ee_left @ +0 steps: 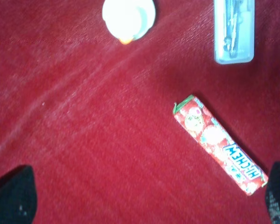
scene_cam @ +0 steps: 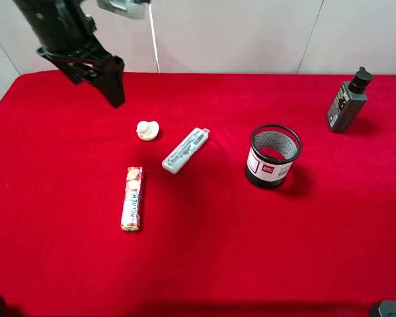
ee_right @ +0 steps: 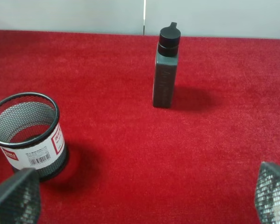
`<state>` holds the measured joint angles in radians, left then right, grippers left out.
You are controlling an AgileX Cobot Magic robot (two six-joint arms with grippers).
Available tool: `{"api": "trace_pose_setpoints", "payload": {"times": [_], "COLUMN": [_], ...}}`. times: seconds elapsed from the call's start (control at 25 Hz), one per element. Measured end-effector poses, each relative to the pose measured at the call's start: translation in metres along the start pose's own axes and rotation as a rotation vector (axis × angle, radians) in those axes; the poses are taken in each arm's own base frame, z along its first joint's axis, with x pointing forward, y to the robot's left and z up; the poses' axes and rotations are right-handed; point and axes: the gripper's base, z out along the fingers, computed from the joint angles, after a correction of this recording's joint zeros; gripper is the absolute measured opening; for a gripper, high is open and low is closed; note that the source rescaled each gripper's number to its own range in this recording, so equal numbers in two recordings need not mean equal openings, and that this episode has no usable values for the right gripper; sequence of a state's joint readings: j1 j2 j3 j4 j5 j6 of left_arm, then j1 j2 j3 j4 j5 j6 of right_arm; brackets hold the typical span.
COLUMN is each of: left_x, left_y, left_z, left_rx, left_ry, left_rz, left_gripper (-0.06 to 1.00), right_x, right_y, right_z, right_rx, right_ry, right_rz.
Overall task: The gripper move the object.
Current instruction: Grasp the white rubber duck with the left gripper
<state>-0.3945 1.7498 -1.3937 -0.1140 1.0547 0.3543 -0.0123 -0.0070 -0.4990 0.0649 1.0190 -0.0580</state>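
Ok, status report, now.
Left end effector open, empty, short of the duck. Right end effector open, empty. Duck untouched on red cloth. Case beside it, not touching.

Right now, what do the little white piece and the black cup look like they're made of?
White piece: likely smooth moulded plastic, going by its rounded, even cream surface. Black cup: probably dark-coated metal mesh, since its wall shows a fine open weave.
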Motion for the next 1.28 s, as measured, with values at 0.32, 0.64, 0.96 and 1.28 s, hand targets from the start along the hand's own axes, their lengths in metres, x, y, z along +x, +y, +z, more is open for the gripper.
{"api": "trace_pose_setpoints", "payload": {"times": [0.32, 0.64, 0.96, 1.28], "left_x": [-0.015, -0.021, -0.027, -0.042], "left_y": [0.006, 0.011, 0.013, 0.005], "left_z": [0.036, 0.071, 0.101, 0.126], "left_rx": [0.024, 0.040, 0.032, 0.012], "left_ry": [0.071, 0.119, 0.123, 0.139], "left_rz": [0.022, 0.052, 0.100, 0.158], "left_gripper": [0.96, 0.96, 0.96, 0.96], "right_x": [0.000, 0.000, 0.000, 0.000], "right_y": [0.000, 0.000, 0.000, 0.000], "right_z": [0.000, 0.000, 0.000, 0.000], "right_rx": [-0.001, -0.001, -0.001, -0.001], "right_ry": [0.000, 0.000, 0.000, 0.000], "right_rz": [0.000, 0.001, 0.002, 0.002]}}
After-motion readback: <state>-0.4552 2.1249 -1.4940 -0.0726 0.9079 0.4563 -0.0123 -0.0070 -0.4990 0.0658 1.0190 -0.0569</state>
